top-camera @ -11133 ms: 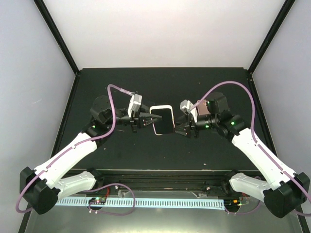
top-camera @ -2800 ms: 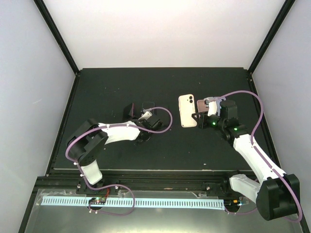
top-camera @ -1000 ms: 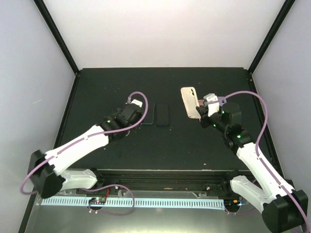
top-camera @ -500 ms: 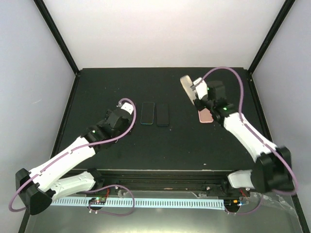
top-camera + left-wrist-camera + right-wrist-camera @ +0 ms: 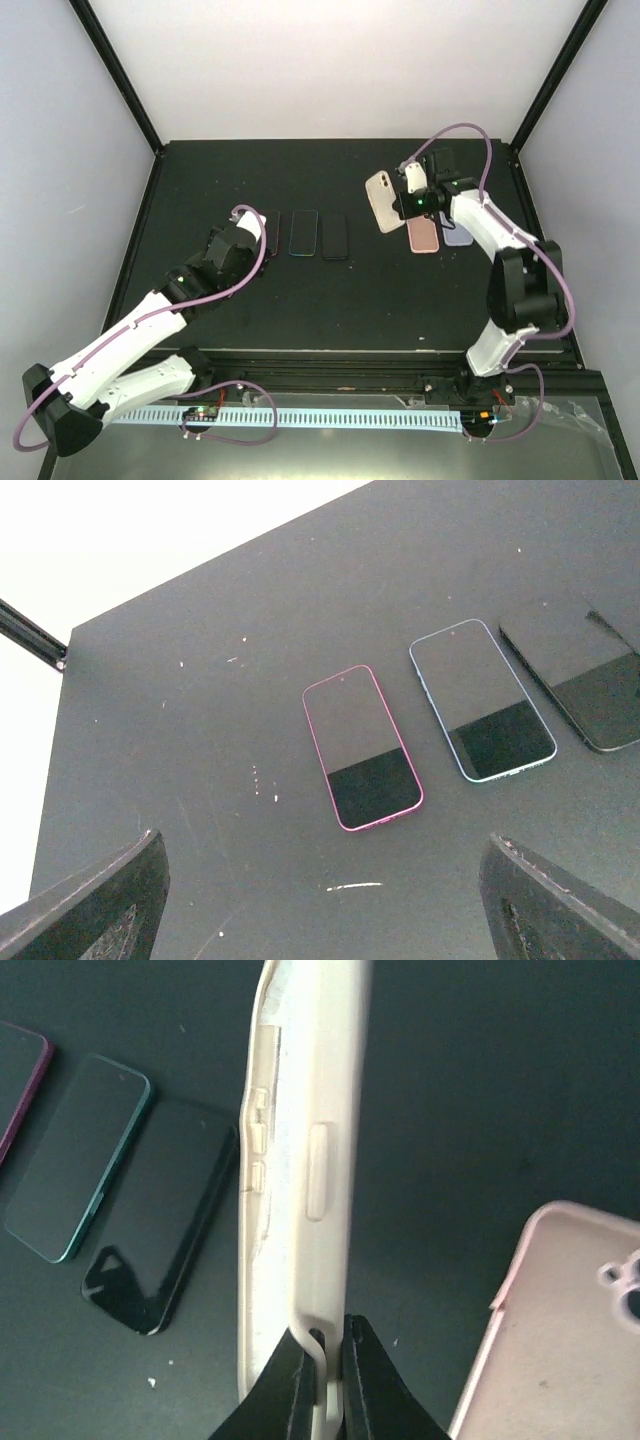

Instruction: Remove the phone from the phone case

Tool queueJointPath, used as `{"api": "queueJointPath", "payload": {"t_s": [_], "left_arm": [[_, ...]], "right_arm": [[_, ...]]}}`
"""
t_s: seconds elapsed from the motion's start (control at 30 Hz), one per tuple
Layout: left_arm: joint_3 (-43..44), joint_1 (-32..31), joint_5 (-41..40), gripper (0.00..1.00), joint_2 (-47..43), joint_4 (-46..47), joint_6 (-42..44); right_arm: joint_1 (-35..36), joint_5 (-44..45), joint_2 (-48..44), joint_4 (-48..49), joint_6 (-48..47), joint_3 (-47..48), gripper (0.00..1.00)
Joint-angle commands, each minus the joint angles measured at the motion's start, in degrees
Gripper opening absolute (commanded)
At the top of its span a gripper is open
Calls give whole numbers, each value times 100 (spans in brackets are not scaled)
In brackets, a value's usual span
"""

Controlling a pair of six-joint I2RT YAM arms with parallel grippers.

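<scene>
The right claw [image 5: 322, 1338] is clamped narrow on the cream case [image 5: 300, 1160], pinching only its thin rim. In the overhead view the case hangs tilted, clear of the tabletop [image 5: 200, 180], in the upper right of the frame. From the wrist it shows edge-on, with button cut-outs along the side. The wall between the fingers looks too thin to have a phone behind it, so I judge the case empty.

Three bare phones lie flat, face up, in a row at the centre of the overhead view: a pink-rimmed phone [image 5: 362, 748], a teal-rimmed phone [image 5: 482, 713] and a black phone [image 5: 570, 675]. Which one belongs to this case I cannot tell. A pink case [image 5: 424, 236] and a lavender case [image 5: 458, 235] lie just right of the held one.

The left claw [image 5: 322, 880] stands wide and empty, hovering over the row at centre left.

The case should be light, soft and bendy. A grip on the rim alone lets it flop or twist, so a hold across one corner or a short end would be steadier. The phones are stiff, smooth and glass-faced, and likely slippery. Lying flat they offer little to hold, so the long side edges are the place to grip, never the screen.
</scene>
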Motion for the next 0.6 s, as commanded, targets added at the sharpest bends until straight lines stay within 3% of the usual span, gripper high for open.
{"api": "queueJointPath", "payload": {"t_s": [0.0, 0.1, 0.4, 0.5, 0.57], "left_arm": [[-19, 54, 115, 86, -129, 160, 85], [-21, 71, 132, 86, -130, 152, 92], [-31, 113, 166, 86, -156, 181, 96], [-37, 130, 180, 86, -168, 177, 92], [-35, 138, 180, 86, -181, 187, 94]], "right_arm": [[-504, -1779, 862, -927, 821, 287, 1], [-628, -2281, 1248, -959, 986, 379, 1], [-707, -2037, 1530, -805, 1263, 165, 1], [-745, -2035, 1564, -713, 1372, -8, 20], [-753, -2052, 1565, -708, 1324, -74, 26]]}}
